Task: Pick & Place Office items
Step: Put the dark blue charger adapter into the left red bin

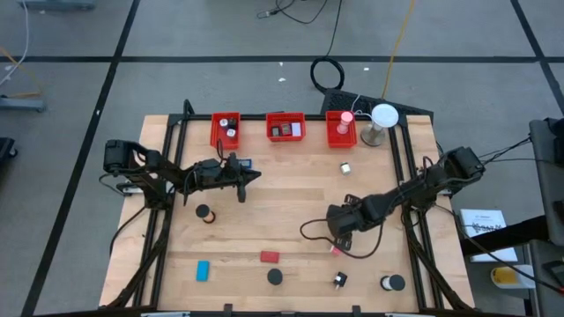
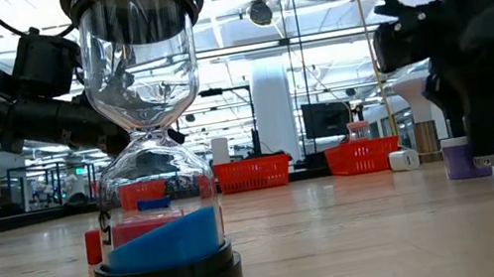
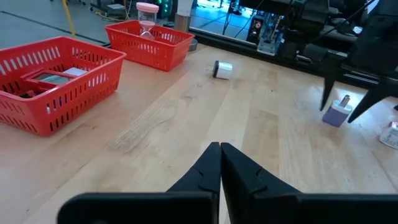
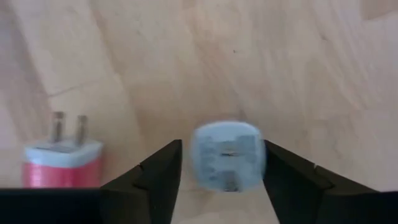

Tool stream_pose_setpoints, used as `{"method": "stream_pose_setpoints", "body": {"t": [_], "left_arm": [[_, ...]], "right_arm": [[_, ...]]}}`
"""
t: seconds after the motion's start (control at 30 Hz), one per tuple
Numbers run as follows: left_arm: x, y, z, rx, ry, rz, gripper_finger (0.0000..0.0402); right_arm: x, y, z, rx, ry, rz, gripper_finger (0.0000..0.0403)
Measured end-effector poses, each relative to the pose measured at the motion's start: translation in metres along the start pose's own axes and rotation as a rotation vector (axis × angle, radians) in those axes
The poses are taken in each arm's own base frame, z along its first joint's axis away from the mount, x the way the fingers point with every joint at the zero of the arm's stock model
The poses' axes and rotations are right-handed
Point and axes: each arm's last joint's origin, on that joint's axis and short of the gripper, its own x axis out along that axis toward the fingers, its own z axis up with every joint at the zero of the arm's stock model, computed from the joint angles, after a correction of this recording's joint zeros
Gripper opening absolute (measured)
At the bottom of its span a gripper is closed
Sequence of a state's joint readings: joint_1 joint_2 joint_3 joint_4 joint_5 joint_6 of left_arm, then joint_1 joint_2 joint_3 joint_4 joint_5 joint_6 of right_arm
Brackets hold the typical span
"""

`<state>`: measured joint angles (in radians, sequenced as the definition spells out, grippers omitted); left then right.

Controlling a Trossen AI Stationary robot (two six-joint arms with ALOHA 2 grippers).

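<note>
My right gripper (image 4: 222, 152) is open and points down at the table. Its fingers stand on either side of a pale purple plug block (image 4: 225, 155), with a thin gap on each side. The right wrist view shows that block (image 3: 337, 114) standing on the wood between the two fingers. A pink plug block (image 4: 62, 163) lies beside it, prongs out. My left gripper (image 1: 253, 177) is shut and empty, hovering near the left bin. Other items lie scattered: an hourglass, a blue block (image 1: 203, 269) and a red block (image 1: 269, 257).
Three red bins (image 1: 226, 129) (image 1: 285, 128) (image 1: 342, 129) line the far edge, beside a white lamp (image 1: 383, 119). A white bit (image 1: 346, 167) lies near them. Along the near edge are an hourglass, a black plug block and another hourglass (image 2: 151, 175).
</note>
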<state>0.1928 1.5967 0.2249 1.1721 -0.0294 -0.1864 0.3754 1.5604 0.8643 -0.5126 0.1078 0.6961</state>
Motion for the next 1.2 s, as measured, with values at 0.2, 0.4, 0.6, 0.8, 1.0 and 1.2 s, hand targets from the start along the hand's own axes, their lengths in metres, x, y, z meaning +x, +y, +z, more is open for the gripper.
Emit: {"method": "stream_pose_setpoints", "body": {"t": [0.2, 0.4, 0.6, 0.8, 1.0, 1.2], "left_arm": [[0.000, 0.001, 0.000, 0.000, -0.004, 0.024, 0.0011], [0.000, 0.001, 0.000, 0.000, -0.003, 0.025, 0.0008], [0.000, 0.001, 0.000, -0.001, -0.005, 0.032, 0.0005], [0.000, 0.002, -0.001, 0.000, 0.003, 0.042, 0.0012], [0.000, 0.003, -0.003, 0.001, 0.028, 0.061, 0.0003], [0.000, 0.003, -0.004, 0.002, 0.033, 0.079, 0.0015]], "right_arm": [[-0.006, 0.003, 0.007, -0.019, -0.062, 0.018, 0.0125], [-0.028, -0.003, 0.055, -0.016, -0.202, 0.096, 0.0127], [-0.027, -0.031, 0.124, -0.083, -0.293, 0.094, 0.0127], [0.011, -0.048, 0.179, -0.172, -0.229, 0.105, 0.0127], [0.037, -0.050, 0.203, -0.247, -0.208, 0.116, 0.0127], [0.041, -0.048, 0.205, -0.271, -0.217, 0.121, 0.0133]]}}
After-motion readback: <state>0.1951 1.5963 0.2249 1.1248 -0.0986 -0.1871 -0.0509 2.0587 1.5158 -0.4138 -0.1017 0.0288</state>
